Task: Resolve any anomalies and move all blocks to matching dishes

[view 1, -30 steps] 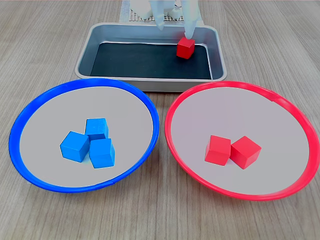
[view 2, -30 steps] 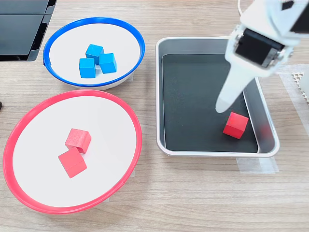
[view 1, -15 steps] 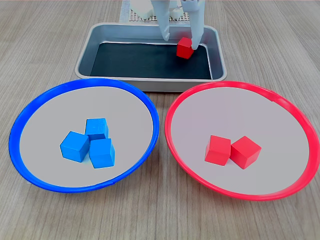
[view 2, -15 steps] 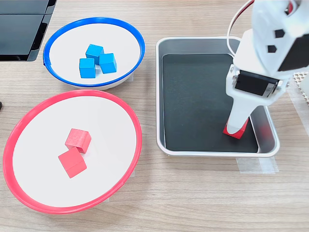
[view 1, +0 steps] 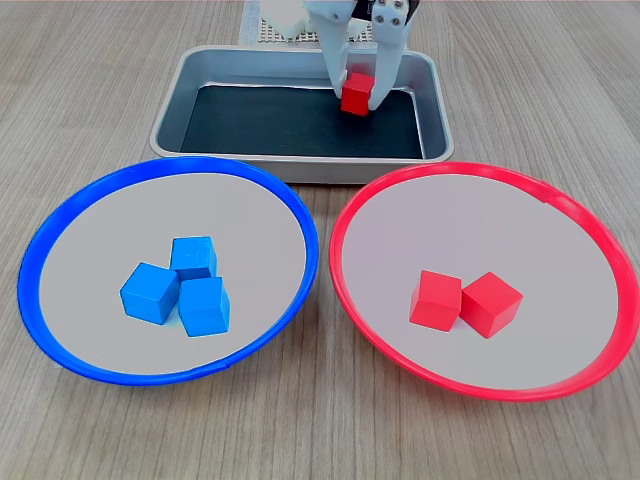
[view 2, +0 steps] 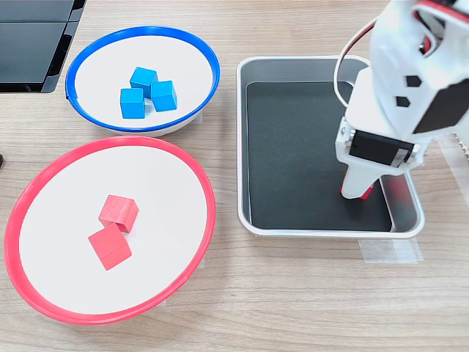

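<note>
Gripper (view 1: 357, 88) clamped on red block (view 1: 356, 93) in metal tray (view 1: 300, 165), far corner by red dish (view 1: 600, 240), 3 blue blocks (view 1: 180, 285) in blue dish (view 1: 60, 225), 2 red blocks (view 1: 465, 300) in red dish.

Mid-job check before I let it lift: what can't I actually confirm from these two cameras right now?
- Red block in the tray: in the second exterior view the arm covers nearly all of it.
- Claw: its fingers flank the block in the first exterior view, but firm contact cannot be confirmed.
- Whether the block is off the tray floor: unclear in both exterior views.
- Arm's upper part: cut off by the first exterior view's top edge.
</note>
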